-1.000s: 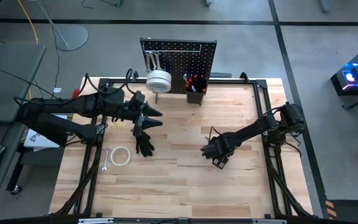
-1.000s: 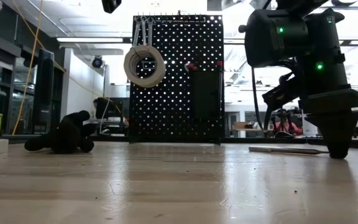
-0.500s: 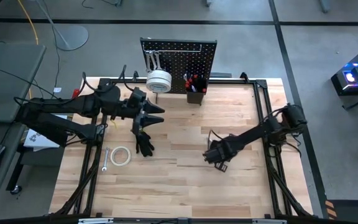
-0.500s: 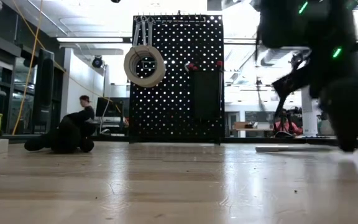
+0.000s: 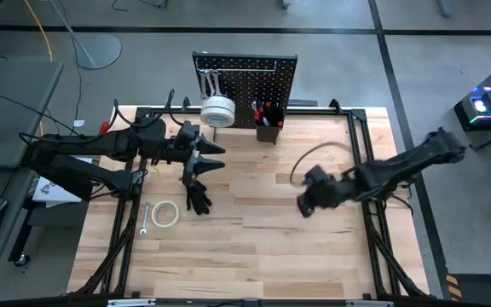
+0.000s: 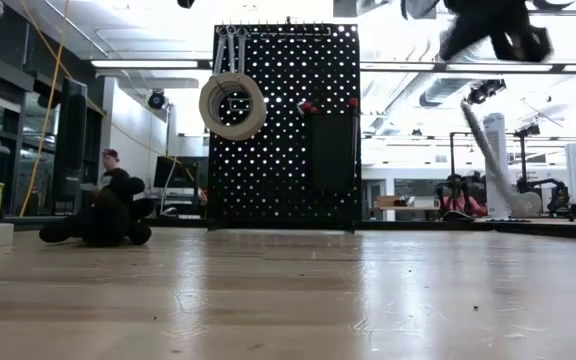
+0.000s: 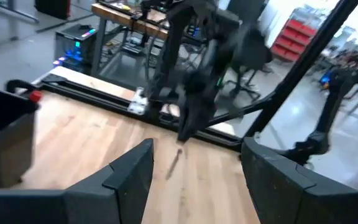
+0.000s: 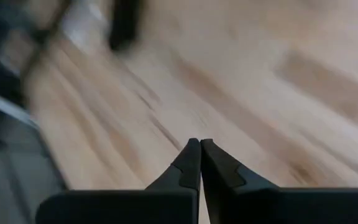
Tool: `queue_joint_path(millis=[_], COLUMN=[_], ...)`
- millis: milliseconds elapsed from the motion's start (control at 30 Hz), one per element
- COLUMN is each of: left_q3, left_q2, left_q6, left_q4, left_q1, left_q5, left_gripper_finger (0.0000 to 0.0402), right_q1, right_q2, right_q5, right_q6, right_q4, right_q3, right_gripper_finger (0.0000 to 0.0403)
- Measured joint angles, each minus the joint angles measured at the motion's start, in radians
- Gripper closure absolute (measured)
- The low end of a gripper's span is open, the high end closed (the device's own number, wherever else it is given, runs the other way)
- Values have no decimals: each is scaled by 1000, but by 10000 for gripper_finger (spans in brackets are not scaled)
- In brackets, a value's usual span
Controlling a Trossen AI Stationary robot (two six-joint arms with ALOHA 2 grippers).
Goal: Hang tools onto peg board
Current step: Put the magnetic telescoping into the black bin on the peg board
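Change: the right gripper [image 5: 307, 203] is lifting off the wooden table [image 5: 254, 243] and swinging rightward; earlier it was standing low by a slim tool that is now no longer showing there.
Right gripper: fingers [image 8: 191, 163] are pressing together, pinching nothing I can see.
Left gripper: [image 5: 203, 158] is hovering unchanged near the peg board [image 5: 245, 85], fingers [image 7: 132, 174] spread.
Hung: tape roll [image 5: 217, 110] and wrenches [image 5: 209, 83] are hanging on the board.
Table: second tape roll [image 5: 165, 214], small wrench [image 5: 144, 219] and black glove [image 5: 197, 194] are lying where they were.
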State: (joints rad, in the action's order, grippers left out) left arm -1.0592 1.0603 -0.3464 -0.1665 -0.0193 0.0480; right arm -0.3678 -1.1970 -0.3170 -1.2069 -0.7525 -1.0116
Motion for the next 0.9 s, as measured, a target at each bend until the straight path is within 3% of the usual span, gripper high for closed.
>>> queue_joint_path(millis=[133,300,433,633,767,900], left_q3=[0,0,0,-1,-1,-1], left_q2=[0,0,0,28,63,100], left_q6=[19,18,8,-18,-45,-72], left_q4=[-13,-34,-80,-125,-123,-122], left_q1=[0,0,0,1,1,1], left_q5=[-29,-32,-33,-34,-33,-2], left_gripper_finger=[179,179,179,179,179,179], right_q1=[70,162,199,159,87,31], right_q2=[97,163,156,63,-48,-182], right_q5=[-68,-70,25,189,299,282], right_q6=[41,127,116,117,180,250], right_q4=[111,203,110,-8,9,40], right_q3=[-1,-2,-3,-2,-2,-2], right_gripper_finger=[402,402,403,398,360,286])
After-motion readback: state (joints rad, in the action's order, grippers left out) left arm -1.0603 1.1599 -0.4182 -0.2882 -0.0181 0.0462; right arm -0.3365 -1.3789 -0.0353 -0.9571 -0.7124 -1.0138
